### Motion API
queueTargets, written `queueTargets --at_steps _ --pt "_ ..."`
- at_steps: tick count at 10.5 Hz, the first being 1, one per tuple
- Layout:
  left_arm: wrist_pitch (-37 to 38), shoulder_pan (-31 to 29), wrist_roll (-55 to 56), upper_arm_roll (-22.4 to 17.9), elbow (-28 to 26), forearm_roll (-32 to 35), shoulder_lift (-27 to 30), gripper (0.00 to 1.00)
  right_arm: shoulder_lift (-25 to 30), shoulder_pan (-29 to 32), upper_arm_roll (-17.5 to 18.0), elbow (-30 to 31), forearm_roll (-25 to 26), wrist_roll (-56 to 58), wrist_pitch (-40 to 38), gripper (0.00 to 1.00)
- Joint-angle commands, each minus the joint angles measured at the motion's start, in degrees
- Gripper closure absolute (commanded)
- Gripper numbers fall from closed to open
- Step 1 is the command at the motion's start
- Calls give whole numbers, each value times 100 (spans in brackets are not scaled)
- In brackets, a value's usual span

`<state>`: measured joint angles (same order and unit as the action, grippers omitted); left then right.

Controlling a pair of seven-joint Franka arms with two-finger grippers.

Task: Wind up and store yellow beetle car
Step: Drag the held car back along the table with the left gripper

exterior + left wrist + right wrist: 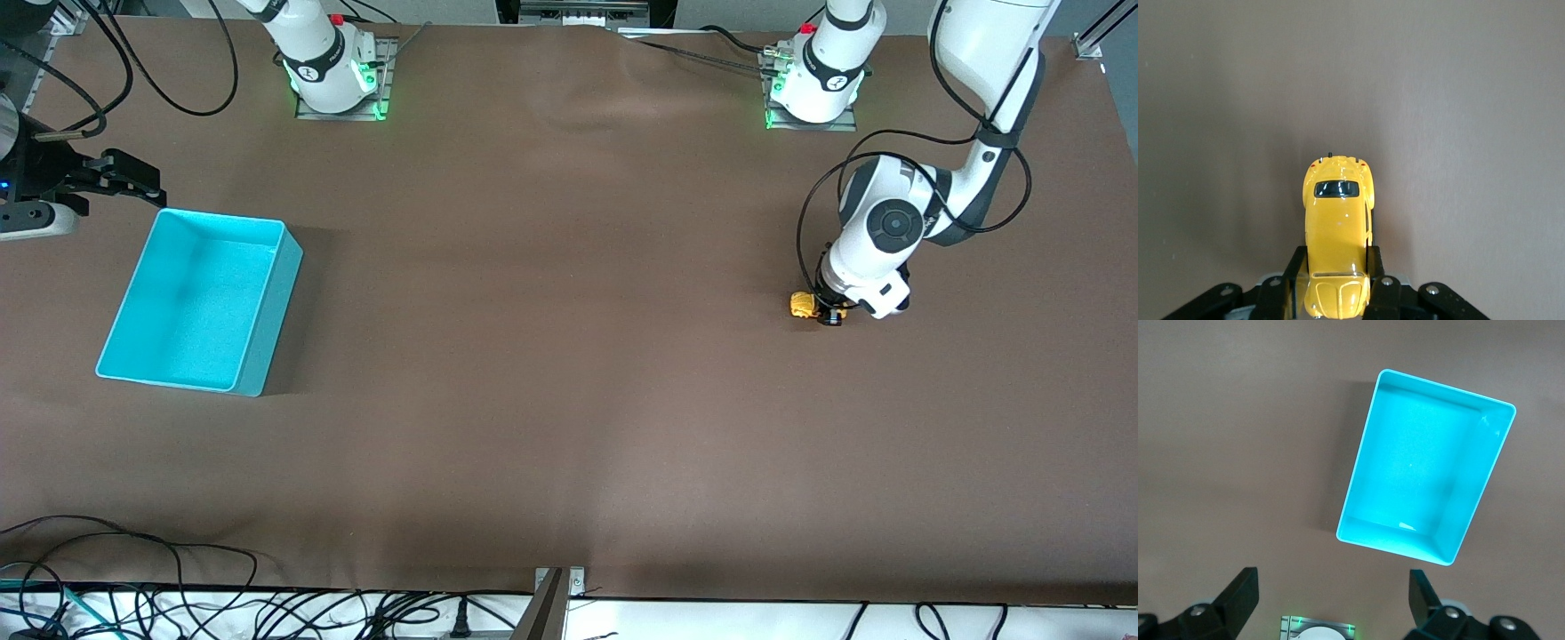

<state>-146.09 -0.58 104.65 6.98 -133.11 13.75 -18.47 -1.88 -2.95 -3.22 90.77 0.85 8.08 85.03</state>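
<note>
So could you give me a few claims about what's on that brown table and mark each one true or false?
1. The left gripper is shut on the tiny yellow beetle-shaped toy car. True.
2. The car already lies in the rectangular turquoise plastic bin. False: it is held above the brown table, toward the left arm's end.
3. The bin holds nothing. True.
4. The right gripper grips the bin's rim. False: it waits open, above the table beside the bin.
</note>
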Motion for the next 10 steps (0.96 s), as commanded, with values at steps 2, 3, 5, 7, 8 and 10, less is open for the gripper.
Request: queueTargets --at_steps 2,3,5,7,8,10 --pt "-33 -48 -663 -441 101 190 -315 100 30 23 -3 19 3 98 -4 0" --pt "-33 -56 -769 -530 153 190 -350 100 30 23 -3 19 3 98 -4 0" --pt "-33 -56 -997 -785 250 181 -420 100 30 23 -3 19 3 98 -4 0" --pt "-33 -57 -1201 -952 268 172 -455 100 30 23 -3 19 3 98 -4 0" --pt "-33 -57 -1210 -1066 294 172 -508 100 30 23 -3 19 3 98 -4 0" --pt "-33 -57 -1210 -1172 417 181 -587 100 30 23 -3 19 3 98 -4 0"
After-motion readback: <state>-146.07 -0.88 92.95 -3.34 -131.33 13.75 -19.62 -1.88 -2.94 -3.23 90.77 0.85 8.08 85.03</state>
